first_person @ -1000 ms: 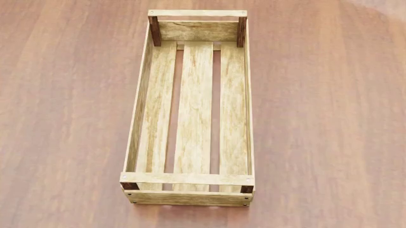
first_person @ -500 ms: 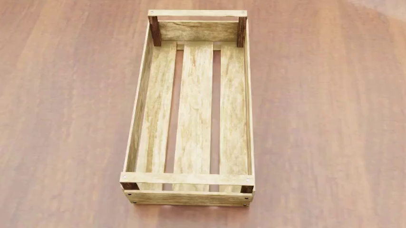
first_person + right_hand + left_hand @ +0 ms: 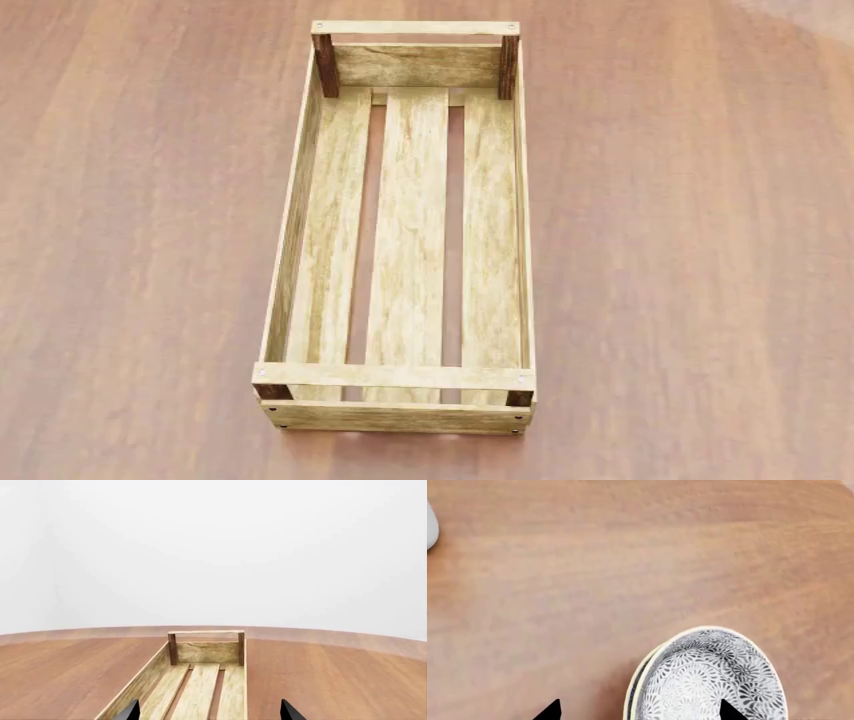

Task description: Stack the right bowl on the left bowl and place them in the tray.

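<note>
The tray (image 3: 398, 377), a long light-wood slatted crate, lies empty in the middle of the head view, with no bowl or gripper in that view. In the left wrist view a grey-and-white patterned bowl (image 3: 710, 680) sits nested in a second bowl, of which only the cream rim (image 3: 634, 685) shows, on the wooden table. My left gripper (image 3: 640, 712) is open and straddles the near rim, one fingertip (image 3: 730, 712) over the bowl's inside and the other over the table. My right gripper (image 3: 209, 712) is open, holding nothing, with the tray (image 3: 203, 652) lying lengthwise ahead of it.
Brown wooden tabletop (image 3: 694, 250) runs on both sides of the tray. A white rounded object (image 3: 430, 525) shows at the edge of the left wrist view. A plain white wall (image 3: 213, 555) stands beyond the table's far edge.
</note>
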Robot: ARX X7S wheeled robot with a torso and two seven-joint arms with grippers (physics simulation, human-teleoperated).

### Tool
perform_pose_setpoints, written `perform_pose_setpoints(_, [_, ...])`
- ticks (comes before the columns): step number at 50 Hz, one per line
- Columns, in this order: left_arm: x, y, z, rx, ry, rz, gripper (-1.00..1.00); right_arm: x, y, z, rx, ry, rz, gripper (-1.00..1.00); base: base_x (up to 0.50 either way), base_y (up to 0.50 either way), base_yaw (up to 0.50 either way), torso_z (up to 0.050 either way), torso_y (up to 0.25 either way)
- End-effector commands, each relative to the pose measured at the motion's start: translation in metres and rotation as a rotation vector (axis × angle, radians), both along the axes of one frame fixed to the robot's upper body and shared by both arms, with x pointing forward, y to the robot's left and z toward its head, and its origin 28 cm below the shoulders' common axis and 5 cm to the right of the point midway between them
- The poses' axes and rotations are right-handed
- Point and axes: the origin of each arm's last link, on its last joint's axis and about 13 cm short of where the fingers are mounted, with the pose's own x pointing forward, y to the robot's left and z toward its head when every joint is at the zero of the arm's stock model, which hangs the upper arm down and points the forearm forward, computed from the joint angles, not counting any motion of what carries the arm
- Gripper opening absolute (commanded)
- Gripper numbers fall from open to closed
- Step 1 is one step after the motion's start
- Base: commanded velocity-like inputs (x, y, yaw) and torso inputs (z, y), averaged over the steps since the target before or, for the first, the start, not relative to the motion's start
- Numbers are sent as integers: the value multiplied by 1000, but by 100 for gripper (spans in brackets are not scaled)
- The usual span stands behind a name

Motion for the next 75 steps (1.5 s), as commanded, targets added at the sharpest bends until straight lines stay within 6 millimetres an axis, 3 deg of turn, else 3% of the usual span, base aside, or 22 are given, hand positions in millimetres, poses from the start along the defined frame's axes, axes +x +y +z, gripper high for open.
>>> perform_pose_setpoints(1, [1,-2,-4,19,-9,-2,100,3,0,1,-16,-16,-2,100,0,0,0,0,0])
perform_pose_setpoints(60, [8,-5,-25,-44,8,-27,100,4,1,-2,-30,-8,-1,100,0,0,0,0,0])
perform_pose_setpoints(61, [8,-5,-25,-44,8,-28,-100,4,1,-2,-30,-8,-1,100,0,0,0,0,0])
perform_pose_setpoints(75, [9,-6,-23,-30,-2,-44,-100,4,1,-1,-30,-5,1,100,0,0,0,0,0])
